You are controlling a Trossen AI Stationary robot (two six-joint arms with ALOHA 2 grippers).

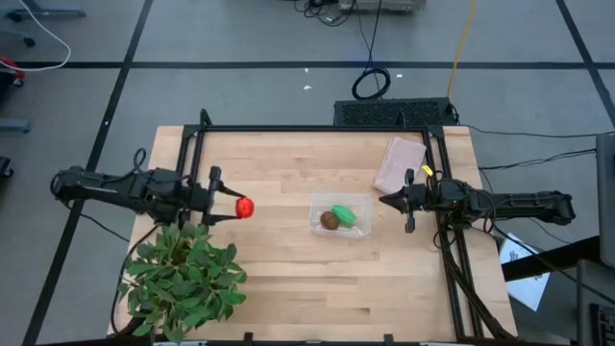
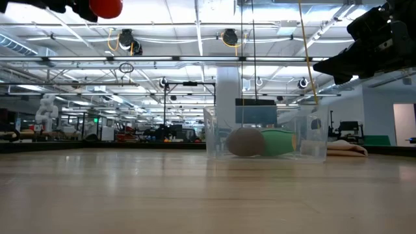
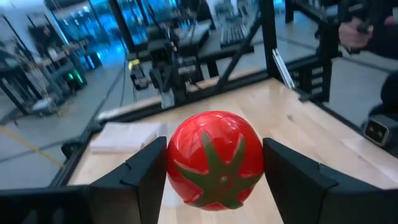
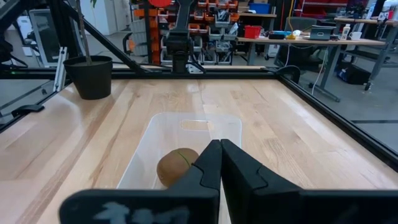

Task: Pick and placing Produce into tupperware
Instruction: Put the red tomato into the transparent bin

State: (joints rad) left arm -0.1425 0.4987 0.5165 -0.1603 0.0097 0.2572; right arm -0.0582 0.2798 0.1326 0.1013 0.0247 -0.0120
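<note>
A red tomato-like ball (image 1: 245,207) hangs high above the table's left part, with my left gripper (image 1: 236,206) shut on it; the low view shows the ball (image 2: 106,8) well above the wood. The clear tupperware (image 1: 357,229) stands near the table's middle. A brown kiwi-like oval (image 1: 330,220) and a green oblong piece (image 1: 345,214) lie on its bottom. My right gripper (image 1: 384,200) hovers shut just right of the tupperware, above its rim, and touches nothing. My left gripper pinches the red ball between its two fingers (image 3: 146,174), one on each side (image 3: 177,165). The fingers lie about level and point toward the table's right. The ball is lifted clear of the table, its green star-shaped stem end (image 3: 217,177) turned back toward the wrist.
A leafy potted plant (image 1: 183,279) stands at the near left corner, close beside my left arm. A pinkish flat packet (image 1: 400,163) lies at the far right. A black frame (image 1: 288,129) borders the far edge and sides. Bare wood lies between the ball and the tupperware.
</note>
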